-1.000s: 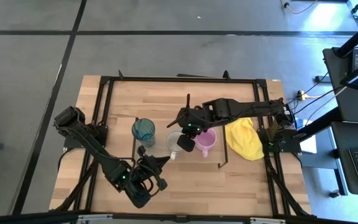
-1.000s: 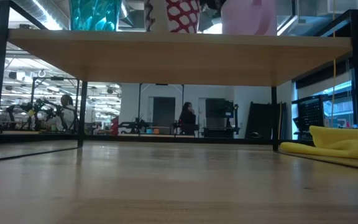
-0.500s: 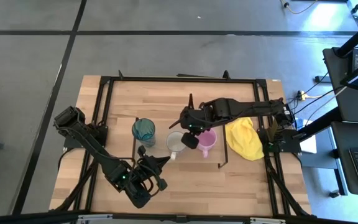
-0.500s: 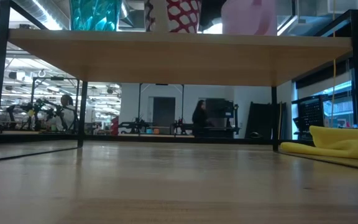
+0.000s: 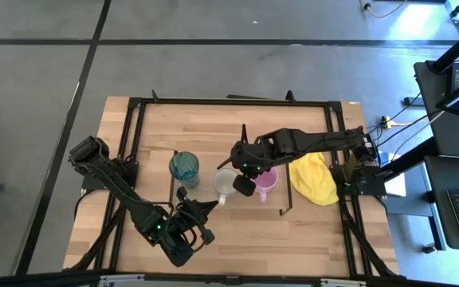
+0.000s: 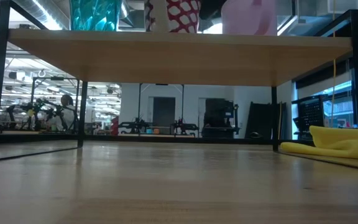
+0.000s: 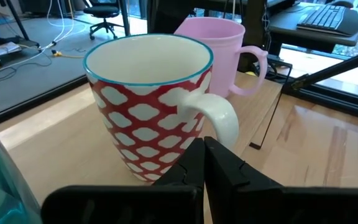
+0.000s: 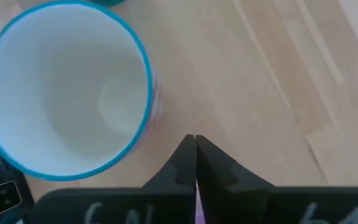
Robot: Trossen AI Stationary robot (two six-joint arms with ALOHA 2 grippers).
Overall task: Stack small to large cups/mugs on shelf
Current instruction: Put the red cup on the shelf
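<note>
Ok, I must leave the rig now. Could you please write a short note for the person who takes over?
Left gripper: shut, empty, low in front of the white mug, pointing at its handle.
Right gripper: shut, empty, above the shelf between the white mug and the pink mug.
Cups: the teal tumbler, white mug and pink mug stand upright in a row on the shelf, apart.
Done: all three are on the shelf.
Left: nothing is stacked yet.
</note>
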